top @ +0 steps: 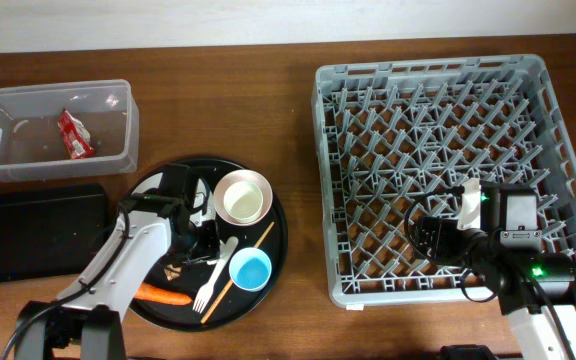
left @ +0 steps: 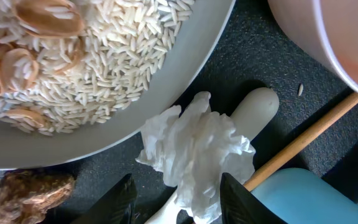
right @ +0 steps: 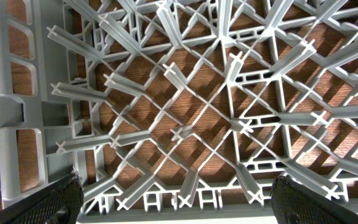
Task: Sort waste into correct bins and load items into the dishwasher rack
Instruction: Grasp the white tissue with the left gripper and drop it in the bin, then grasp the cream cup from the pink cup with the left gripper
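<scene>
The left tool (left: 178, 190) is closing, the tissue (left: 197, 146) between its fingers (left: 238, 200); the right tool (right: 176, 190) is spread above the rack (right: 185, 112).

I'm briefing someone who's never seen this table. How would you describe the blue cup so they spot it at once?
Seen from overhead, find the round black tray left of the grey dishwasher rack. Near its lower right rim, below the cream bowl and beside the wooden chopstick, sits the light-blue cup. It is the only blue thing there and smaller than the bowl.
</scene>
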`<state>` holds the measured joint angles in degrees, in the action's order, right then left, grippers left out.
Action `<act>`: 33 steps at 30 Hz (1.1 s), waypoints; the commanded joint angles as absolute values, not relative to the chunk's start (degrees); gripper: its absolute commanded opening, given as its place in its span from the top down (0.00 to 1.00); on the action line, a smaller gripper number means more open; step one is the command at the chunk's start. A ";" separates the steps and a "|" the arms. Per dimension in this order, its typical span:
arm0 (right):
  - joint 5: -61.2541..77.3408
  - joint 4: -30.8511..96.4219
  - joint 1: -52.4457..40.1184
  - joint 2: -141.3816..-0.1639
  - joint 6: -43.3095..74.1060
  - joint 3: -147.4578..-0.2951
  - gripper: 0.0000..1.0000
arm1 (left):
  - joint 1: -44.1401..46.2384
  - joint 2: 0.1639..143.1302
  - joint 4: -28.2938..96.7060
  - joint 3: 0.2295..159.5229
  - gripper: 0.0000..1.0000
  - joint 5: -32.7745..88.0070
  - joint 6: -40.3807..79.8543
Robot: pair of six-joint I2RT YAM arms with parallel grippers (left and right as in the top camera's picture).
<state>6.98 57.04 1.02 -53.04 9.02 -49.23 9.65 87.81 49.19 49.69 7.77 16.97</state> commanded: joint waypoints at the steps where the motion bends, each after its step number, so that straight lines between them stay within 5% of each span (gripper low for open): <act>1: 6.87 57.01 0.75 -52.88 9.06 -50.28 0.01 | 9.87 88.62 48.21 49.36 0.59 11.66 17.34; 3: 6.87 57.01 0.75 -52.88 9.06 -50.28 0.01 | 9.87 88.82 48.03 49.36 0.75 11.66 17.37; 8: 6.87 57.01 0.75 -52.88 9.06 -50.28 0.01 | 10.98 88.84 48.05 49.32 0.87 11.64 17.37; 10: 6.85 57.01 0.75 -52.88 9.06 -50.28 0.02 | 11.25 88.82 48.21 49.32 0.99 11.60 17.34; 20: 6.85 57.04 0.75 -52.88 9.06 -50.28 0.01 | 4.14 86.74 56.90 72.90 1.00 -0.62 13.65; 27: 6.87 57.04 0.75 -52.88 9.06 -50.28 0.01 | -8.99 90.19 27.40 76.12 1.00 -7.18 13.65; 32: 6.87 57.06 0.75 -52.88 9.06 -50.28 0.01 | -12.12 99.07 20.99 76.12 0.98 -7.16 13.65; 33: 6.87 57.08 0.75 -52.88 9.06 -50.28 0.01 | -12.51 100.25 20.58 76.12 0.85 -7.16 13.65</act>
